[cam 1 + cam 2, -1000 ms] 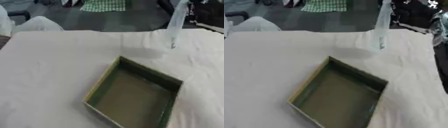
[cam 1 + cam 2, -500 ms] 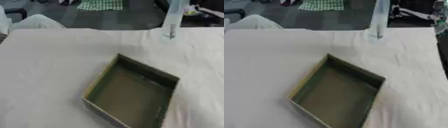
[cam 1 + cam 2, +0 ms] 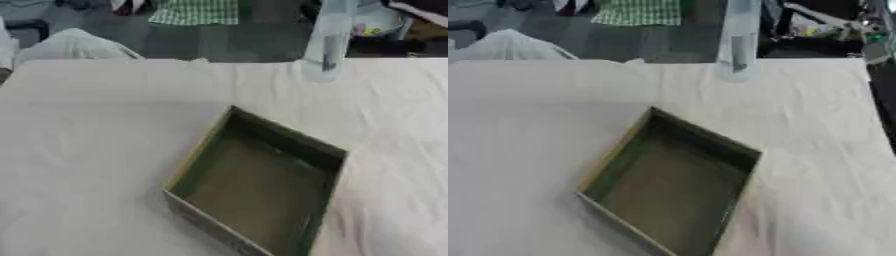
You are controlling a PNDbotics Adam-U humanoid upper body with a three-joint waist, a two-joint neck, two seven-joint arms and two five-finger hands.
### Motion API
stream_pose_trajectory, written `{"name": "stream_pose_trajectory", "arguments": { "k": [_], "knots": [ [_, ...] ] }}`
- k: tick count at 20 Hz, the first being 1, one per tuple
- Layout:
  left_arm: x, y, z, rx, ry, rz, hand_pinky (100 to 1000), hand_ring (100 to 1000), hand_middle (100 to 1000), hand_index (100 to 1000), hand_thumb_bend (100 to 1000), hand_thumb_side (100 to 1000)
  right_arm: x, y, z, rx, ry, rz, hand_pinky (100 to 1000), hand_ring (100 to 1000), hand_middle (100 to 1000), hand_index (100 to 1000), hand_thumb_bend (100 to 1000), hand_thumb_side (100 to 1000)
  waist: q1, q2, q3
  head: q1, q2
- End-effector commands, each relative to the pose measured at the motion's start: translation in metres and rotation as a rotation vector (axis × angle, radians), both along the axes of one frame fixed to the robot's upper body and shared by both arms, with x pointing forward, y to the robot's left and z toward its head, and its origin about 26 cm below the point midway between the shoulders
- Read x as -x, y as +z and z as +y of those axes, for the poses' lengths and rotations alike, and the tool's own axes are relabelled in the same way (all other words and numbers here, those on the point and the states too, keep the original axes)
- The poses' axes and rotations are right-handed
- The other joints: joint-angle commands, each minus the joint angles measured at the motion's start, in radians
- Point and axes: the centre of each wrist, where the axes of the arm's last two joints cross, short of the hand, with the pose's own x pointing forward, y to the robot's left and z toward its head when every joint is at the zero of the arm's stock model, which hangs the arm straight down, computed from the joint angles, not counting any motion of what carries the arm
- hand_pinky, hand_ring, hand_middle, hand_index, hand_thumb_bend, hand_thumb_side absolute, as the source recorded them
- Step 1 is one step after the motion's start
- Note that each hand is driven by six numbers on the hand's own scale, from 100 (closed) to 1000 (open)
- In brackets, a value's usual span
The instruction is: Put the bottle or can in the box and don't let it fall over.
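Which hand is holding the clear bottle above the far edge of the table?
Probably the right. No hand shows in either view, so this rests on position alone: the bottle hangs upright right of centre, beyond the far right corner of the box.

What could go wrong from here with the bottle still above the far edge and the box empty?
1. The clear bottle is tall and narrow and hangs from the right hand above the table's far edge; a loose grip might let it fall.
2. The box has low walls, so a bottle set down tilted could fall over inside.
3. The cloth is wrinkled, so the box may slide if bumped.
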Motion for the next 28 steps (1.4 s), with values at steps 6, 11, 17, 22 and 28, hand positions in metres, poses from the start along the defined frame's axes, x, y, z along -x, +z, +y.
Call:
{"name": "stream_pose_trajectory", "arguments": {
  "k": [6,11,17,22,28],
  "knots": [
    [0.004,0.006,0.011,-0.030,0.024,-0.009,1000,1000,985,745,755,637,0.016,-0.010,0.019,0.031,0.026,-0.008,100,100,361,1000,560,1000,-0.013,-0.050,-0.016,-0.004,0.026],
    [0.006,0.003,0.015,-0.040,0.044,0.005,1000,1000,985,744,755,637,0.020,-0.029,0.030,0.083,0.047,0.032,100,100,366,1000,545,1000,-0.020,-0.065,-0.030,0.012,0.041],
    [0.007,0.002,0.017,-0.043,0.055,0.007,1000,1000,986,743,755,636,0.023,-0.044,0.046,0.129,0.092,0.053,100,100,364,1000,541,1000,-0.021,-0.067,-0.041,0.017,0.042],
    [0.008,0.002,0.017,-0.044,0.058,0.008,1000,1000,986,743,755,636,0.024,-0.052,0.054,0.126,0.120,0.075,100,100,357,1000,559,1000,-0.019,-0.065,-0.044,0.018,0.043],
    [0.007,0.002,0.016,-0.042,0.057,0.007,1000,1000,988,743,755,637,0.025,-0.061,0.064,0.134,0.157,0.107,100,100,350,1000,573,1000,-0.018,-0.060,-0.045,0.017,0.045]
  ]
}}
